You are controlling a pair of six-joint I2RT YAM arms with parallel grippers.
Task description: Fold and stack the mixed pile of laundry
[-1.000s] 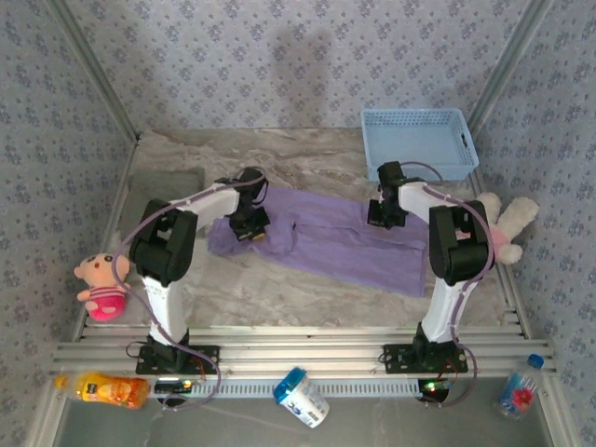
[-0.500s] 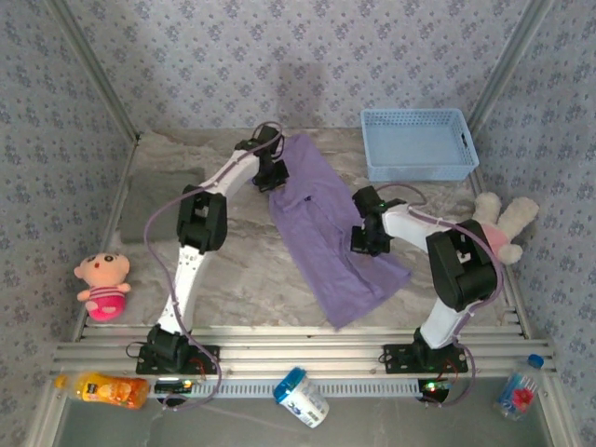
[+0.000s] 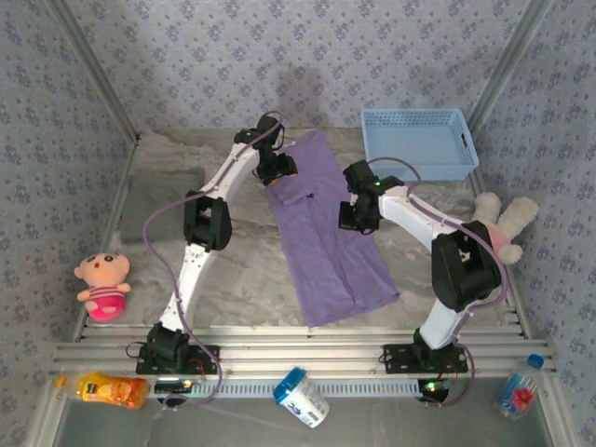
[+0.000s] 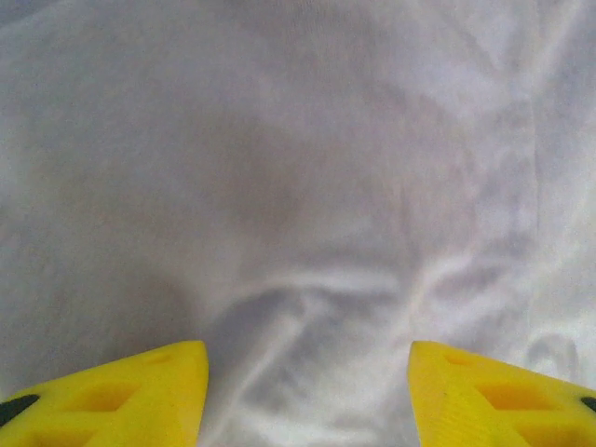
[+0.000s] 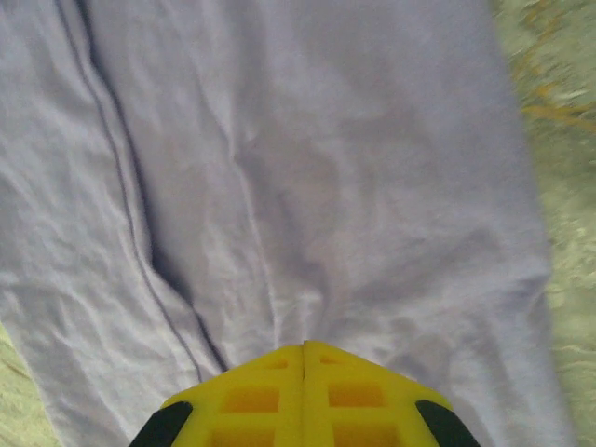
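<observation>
The lavender T-shirt (image 3: 326, 233) lies as a long strip, running from the far middle of the table toward the near edge. My left gripper (image 3: 279, 172) sits over the shirt's far left corner. It is open, its yellow fingers (image 4: 140, 396) spread wide with flat cloth (image 4: 298, 186) between them. My right gripper (image 3: 357, 216) is at the shirt's right edge. Its fingers (image 5: 270, 396) are pressed together, and creases in the fabric (image 5: 279, 168) run into the tip. The plain gray garment (image 3: 166, 191) lies flat at the far left, apart from both grippers.
A light blue basket (image 3: 419, 144) stands at the far right. One plush toy (image 3: 104, 284) lies at the left edge and another (image 3: 503, 223) at the right. An orange bottle (image 3: 102, 388), a white-and-blue can (image 3: 303, 396) and a water bottle (image 3: 517, 386) lie beyond the near rail.
Both arms swung the shirt from lying crosswise to lying lengthwise and stretched it out flat. The left arm reached far back, and its gripper now stands open.
</observation>
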